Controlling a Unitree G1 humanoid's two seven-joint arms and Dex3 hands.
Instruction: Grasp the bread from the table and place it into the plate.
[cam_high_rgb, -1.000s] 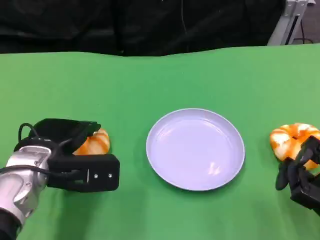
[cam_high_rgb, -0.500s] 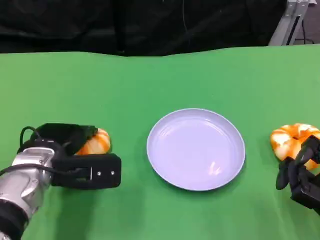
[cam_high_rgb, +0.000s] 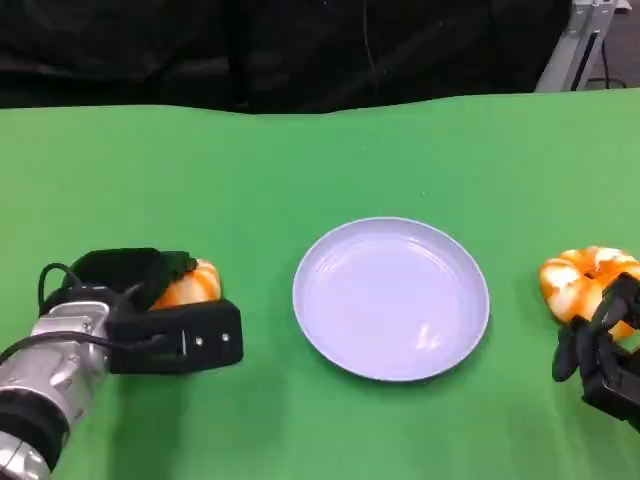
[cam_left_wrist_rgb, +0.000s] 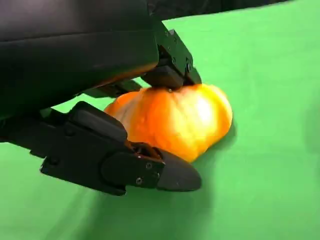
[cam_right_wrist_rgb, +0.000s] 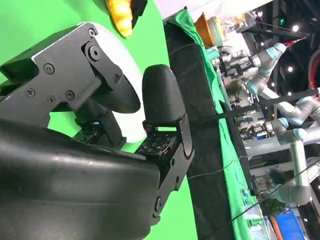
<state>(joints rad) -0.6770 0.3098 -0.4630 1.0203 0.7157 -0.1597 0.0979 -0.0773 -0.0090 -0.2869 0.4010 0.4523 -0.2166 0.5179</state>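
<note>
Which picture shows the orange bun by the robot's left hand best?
The left wrist view: the glossy orange bread bun sits close up between the left hand's black fingers. The head view shows it half hidden. The right wrist view shows a small yellow-orange piece, identity unclear.

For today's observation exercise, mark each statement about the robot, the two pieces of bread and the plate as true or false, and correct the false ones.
1. The plate holds a piece of bread. False: nothing lies in it.
2. The left robot hand has its fingers around the left bread. True.
3. The right bread lies on the green table. True.
4. The right robot hand is lifting bread above the plate. False: it is low beside the right bread, away from the plate.
</note>
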